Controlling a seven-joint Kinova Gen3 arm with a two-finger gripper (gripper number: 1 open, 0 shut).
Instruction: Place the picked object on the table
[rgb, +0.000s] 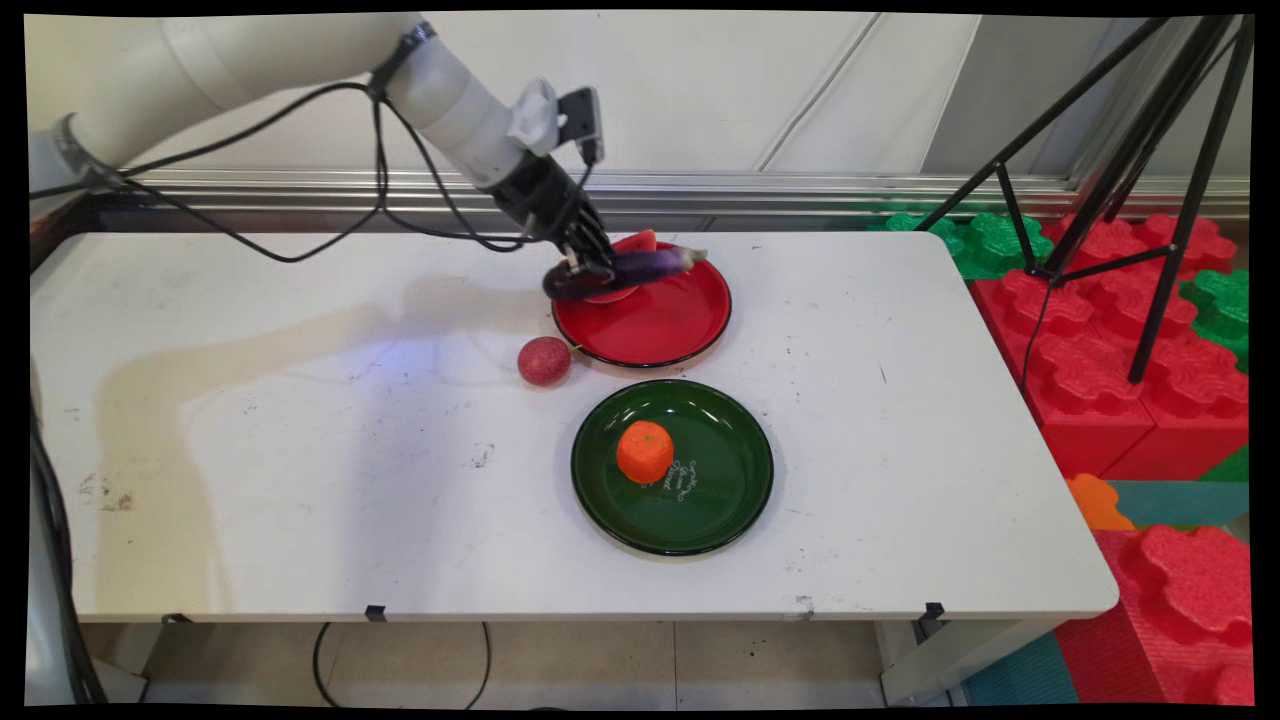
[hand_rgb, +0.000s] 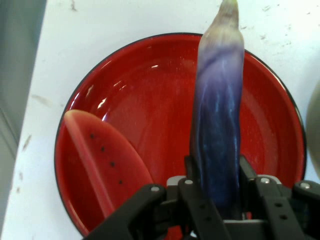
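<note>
Grip: my gripper (rgb: 585, 268) is clamped on the eggplant (rgb: 640, 268) near its fat end, one finger on each side.
Eggplant: held level just above the red plate (rgb: 660, 335), its stem end still over the plate.
Under it: a melon slice (hand_rgb: 102, 160) lies on the plate beside my fingers (hand_rgb: 192, 172).
Risk, tilt: I hold it well off centre, so I judge the long free end could sag or swivel.
Risk, slip: the skin looks glossy and could slide out.
Risk, bump: going lower could nudge the slice.
Nearby: a red fruit (rgb: 544, 361) sits beside the plate; an orange (rgb: 645, 451) rests on the green plate (rgb: 735, 500).
</note>
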